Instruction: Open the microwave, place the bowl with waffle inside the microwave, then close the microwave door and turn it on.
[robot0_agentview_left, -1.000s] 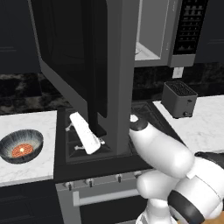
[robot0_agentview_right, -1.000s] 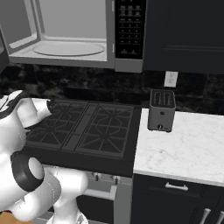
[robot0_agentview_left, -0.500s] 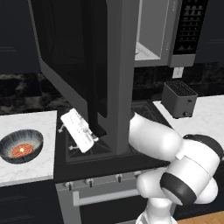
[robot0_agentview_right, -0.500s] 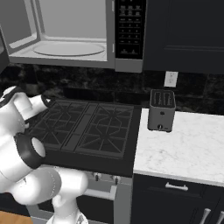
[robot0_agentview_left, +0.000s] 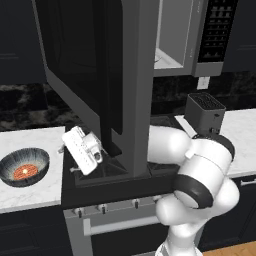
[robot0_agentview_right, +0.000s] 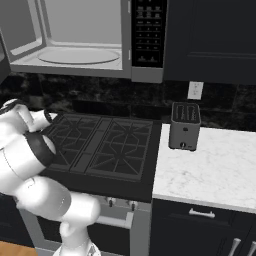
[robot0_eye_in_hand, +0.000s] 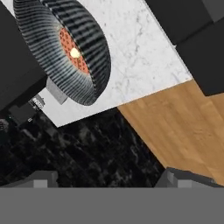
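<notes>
The microwave (robot0_agentview_right: 80, 42) hangs above the stove (robot0_agentview_right: 105, 147) with its cavity exposed; a pale round turntable lies on the cavity floor. The microwave door (robot0_agentview_left: 92, 70) stands swung wide open toward the cameras, its black glass and grey frame edge reaching down over the front left part of the stove in the left base view. The narrow black button panel (robot0_agentview_right: 148, 32) sits at the right end of the appliance.

The bowl (robot0_agentview_left: 24, 167) rests on the white marble counter (robot0_agentview_left: 30, 137) to the left of the stove, about midway between that counter's front and back edges, well apart from the microwave. The waffle (robot0_agentview_left: 25, 171) lies as an orange-red disc in the bowl's centre. In the hand view the bowl (robot0_eye_in_hand: 65, 46) appears large at the upper left, on the marble, with the waffle (robot0_eye_in_hand: 72, 50) showing inside it.

The gripper (robot0_agentview_left: 82, 150) hovers over the left edge of the stove, just beside the lower corner of the open door and near the bowl but not touching it. Its fingers stand wide apart and hold nothing; the two tips (robot0_eye_in_hand: 41, 179) show spread far apart at the bottom of the hand view.

A dark grey toaster (robot0_agentview_right: 184, 126) stands on the right counter (robot0_agentview_right: 210, 170), at its back left corner, just beside the stove.
</notes>
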